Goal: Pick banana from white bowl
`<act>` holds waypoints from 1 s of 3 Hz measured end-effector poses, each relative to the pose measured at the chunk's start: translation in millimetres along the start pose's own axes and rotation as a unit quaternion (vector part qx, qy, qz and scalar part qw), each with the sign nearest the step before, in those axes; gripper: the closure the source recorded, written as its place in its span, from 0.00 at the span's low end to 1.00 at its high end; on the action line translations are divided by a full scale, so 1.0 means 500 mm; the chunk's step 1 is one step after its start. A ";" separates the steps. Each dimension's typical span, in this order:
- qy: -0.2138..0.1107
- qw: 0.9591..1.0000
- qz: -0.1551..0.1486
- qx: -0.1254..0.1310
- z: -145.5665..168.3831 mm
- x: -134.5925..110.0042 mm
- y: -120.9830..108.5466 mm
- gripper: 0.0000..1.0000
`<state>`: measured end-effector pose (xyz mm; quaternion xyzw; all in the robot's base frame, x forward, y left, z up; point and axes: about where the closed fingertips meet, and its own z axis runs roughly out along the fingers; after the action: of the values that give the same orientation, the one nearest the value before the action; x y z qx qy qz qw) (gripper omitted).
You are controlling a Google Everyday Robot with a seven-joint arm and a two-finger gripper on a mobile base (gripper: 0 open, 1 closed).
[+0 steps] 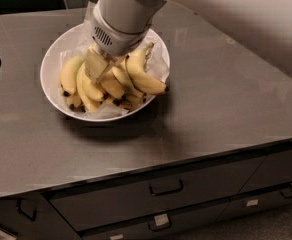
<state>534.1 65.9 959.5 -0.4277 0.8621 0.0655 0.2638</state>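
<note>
Camera view: the white bowl (pixel 48 71) was seen in the upper left of the frame on a grey worktop (pixel 226 104). It was lined with crinkled paper (pixel 105 113) and heaped with fruit. The gripper (pixel 102 69) was seen low in the middle of the heap, reaching in from above, with its wrist covering the back of the bowl. Whether the jaws were spread or pinching fruit could not be told.

The banana (pixel 142 76) was found at the back middle of the heap. It lay between the gripper's fingers and against the other bananas (pixel 86 86).

The grasping step was judged to be in hand, with the lift not yet made. A firm hold on the banana alone was judged to be needed next. A straight lift would then be called for, so that neighbouring fruit and paper were not dragged out.
</note>
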 end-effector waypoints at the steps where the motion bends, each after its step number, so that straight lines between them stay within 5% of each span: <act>1: 0.000 1.000 0.000 0.000 0.000 0.000 0.000 0.97; 2: -0.035 0.999 -0.010 -0.024 -0.016 -0.001 -0.001 1.00; 3: -0.086 0.993 -0.007 -0.077 -0.059 0.019 -0.038 1.00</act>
<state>532.3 37.3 982.1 -0.4455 0.8256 0.1664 0.3038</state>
